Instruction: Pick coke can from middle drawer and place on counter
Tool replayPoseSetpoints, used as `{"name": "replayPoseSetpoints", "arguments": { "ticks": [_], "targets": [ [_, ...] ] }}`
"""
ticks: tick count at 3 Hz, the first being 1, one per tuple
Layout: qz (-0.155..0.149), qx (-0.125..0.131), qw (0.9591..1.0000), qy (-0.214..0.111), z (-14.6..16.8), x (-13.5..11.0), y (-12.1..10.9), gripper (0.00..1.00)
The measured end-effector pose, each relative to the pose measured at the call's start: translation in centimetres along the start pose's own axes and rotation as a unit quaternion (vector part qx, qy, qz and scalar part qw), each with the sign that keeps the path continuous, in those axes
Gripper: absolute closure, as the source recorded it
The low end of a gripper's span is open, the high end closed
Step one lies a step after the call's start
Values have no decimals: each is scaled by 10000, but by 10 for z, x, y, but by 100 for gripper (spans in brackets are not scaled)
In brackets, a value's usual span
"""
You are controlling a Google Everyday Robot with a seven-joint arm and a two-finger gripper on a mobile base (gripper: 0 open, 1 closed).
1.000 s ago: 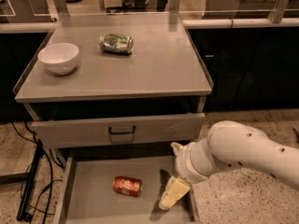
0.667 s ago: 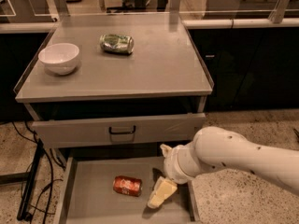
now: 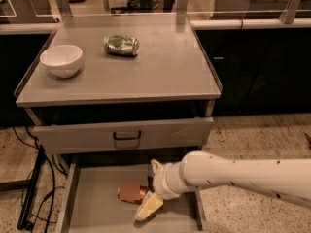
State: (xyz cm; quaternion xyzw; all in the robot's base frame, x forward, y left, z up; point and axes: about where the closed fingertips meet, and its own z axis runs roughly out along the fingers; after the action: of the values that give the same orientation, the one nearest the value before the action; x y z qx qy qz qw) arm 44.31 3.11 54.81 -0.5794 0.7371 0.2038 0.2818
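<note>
The coke can (image 3: pixel 129 192), red-orange, lies on its side on the floor of the pulled-out middle drawer (image 3: pixel 95 203) at the bottom of the view. My gripper (image 3: pixel 148 207) hangs inside the drawer just right of the can, its cream fingertips (image 3: pixel 149 208) pointing down and left, close to or touching the can's right end. The white arm reaches in from the right. The grey counter (image 3: pixel 160 74) is above, at the top of the cabinet.
A white bowl (image 3: pixel 61 59) stands at the counter's left. A green-and-silver can (image 3: pixel 121 45) lies on its side at the counter's back middle. A shut drawer front with a black handle (image 3: pixel 126 136) sits above the open drawer. Cables (image 3: pixel 29 188) trail on the floor at left.
My arm and gripper have moved left across the drawer, from its right side to right beside the coke can. The can has not moved.
</note>
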Motion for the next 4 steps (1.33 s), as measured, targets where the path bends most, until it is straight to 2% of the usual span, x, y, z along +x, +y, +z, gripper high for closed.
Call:
{"name": "replayPoseSetpoints", "arguments": {
  "ticks": [1,2,3,4],
  "targets": [
    [287,-2,9989,-369,55,16,-2,0],
    [287,-1,9989,-368,55,16,-2,0],
    [277,298,9989,-225,58,22,-10,0],
    [321,781,9964,-64,62,41,-27,0]
  ]
}}
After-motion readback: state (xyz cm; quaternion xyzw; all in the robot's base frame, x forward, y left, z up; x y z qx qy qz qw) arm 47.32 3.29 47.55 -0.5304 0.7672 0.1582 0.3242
